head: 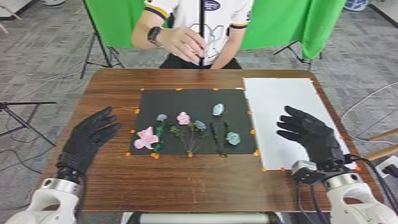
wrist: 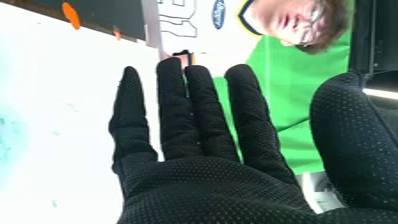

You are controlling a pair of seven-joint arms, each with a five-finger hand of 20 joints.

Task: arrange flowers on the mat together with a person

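Note:
In the head view several flowers lie on the black mat [head: 178,97]: a pink flower [head: 146,138] at the left, a small pale pink one [head: 183,118], small blue ones [head: 162,117], a pale one [head: 218,109] higher up and a pale teal one [head: 233,138] at the right. My left hand [head: 87,140] is left of the mat, open and empty. My right hand [head: 309,134] is over the white sheet right of the mat, open and empty. In the right wrist view the right hand [wrist: 213,185] has straight fingers. A person's hand [head: 184,44] is raised beyond the table's far edge.
A white sheet [head: 277,95] lies along the table's right side. Orange markers [head: 155,155] line the mat's edges. The brown table [head: 178,190] extends in front of the mat. Behind the person hangs a green cloth [head: 293,25].

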